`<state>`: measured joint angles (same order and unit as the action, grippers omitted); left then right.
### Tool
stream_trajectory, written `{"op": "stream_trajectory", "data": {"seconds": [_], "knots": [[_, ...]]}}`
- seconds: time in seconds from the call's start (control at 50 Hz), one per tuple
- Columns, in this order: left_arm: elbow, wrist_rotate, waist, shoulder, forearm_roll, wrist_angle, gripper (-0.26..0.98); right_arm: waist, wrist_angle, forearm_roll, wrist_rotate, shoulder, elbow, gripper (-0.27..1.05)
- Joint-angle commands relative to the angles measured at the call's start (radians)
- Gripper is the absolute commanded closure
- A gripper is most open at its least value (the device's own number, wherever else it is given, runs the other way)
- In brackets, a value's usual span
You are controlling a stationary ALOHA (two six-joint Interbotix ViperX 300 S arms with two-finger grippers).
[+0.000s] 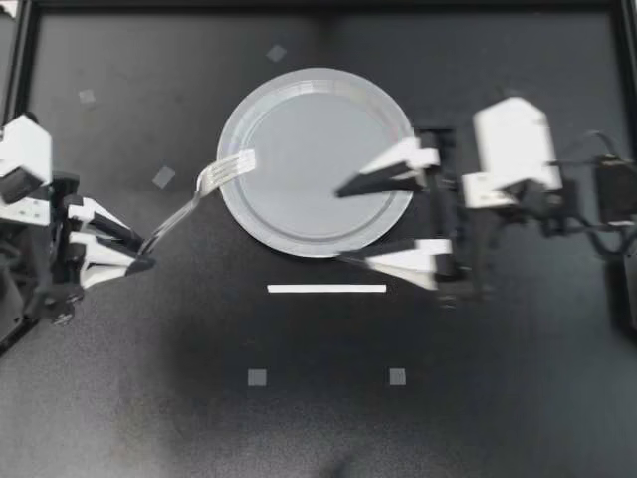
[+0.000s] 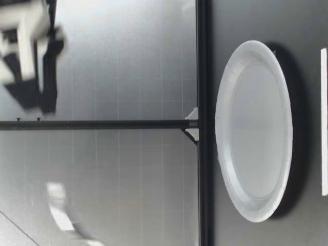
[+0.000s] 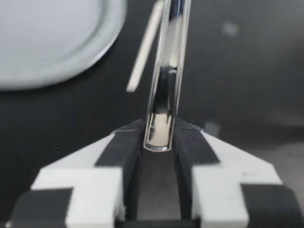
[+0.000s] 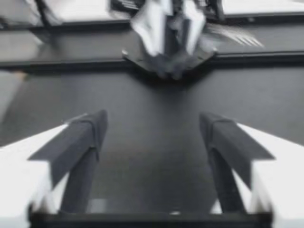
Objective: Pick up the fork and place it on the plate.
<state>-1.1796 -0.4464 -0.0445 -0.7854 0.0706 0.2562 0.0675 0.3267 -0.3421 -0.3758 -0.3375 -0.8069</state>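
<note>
A silver fork [image 1: 224, 171] slants from my left gripper [image 1: 146, 252] toward the round grey plate [image 1: 315, 110], its tines over the plate's left rim. That gripper is shut on the end of the handle. In the left wrist view the fork [image 3: 168, 57] runs straight out from between the fingers [image 3: 190, 147], with the plate [image 3: 47, 42] off to one side ahead. My right gripper [image 1: 341, 225] stands wide open over the plate's near right rim, holding nothing. In the right wrist view, the fork's tines [image 4: 237, 37] show far ahead of it. The plate [image 2: 253, 130] lies flat in the low view.
A white strip [image 1: 326, 289] lies just in front of the plate. Small grey squares [image 1: 257, 376] mark the dark table nearer the front and beside the plate. A black frame [image 1: 318, 8] runs along the table's far edge.
</note>
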Motion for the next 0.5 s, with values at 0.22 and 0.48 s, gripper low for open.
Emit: {"op": "stream_trajectory", "data": {"seconds": [0.22, 0.48], "knots": [[0.054, -0.164, -0.031, 0.127, -0.006, 0.311, 0.66, -0.038, 0.072, 0.061, 0.002, -0.035, -0.081, 0.05], [0.147, -0.155, -0.031, 0.310, -0.009, 0.382, 0.66, -0.038, 0.109, 0.061, 0.003, 0.051, -0.064, 0.05]]}}
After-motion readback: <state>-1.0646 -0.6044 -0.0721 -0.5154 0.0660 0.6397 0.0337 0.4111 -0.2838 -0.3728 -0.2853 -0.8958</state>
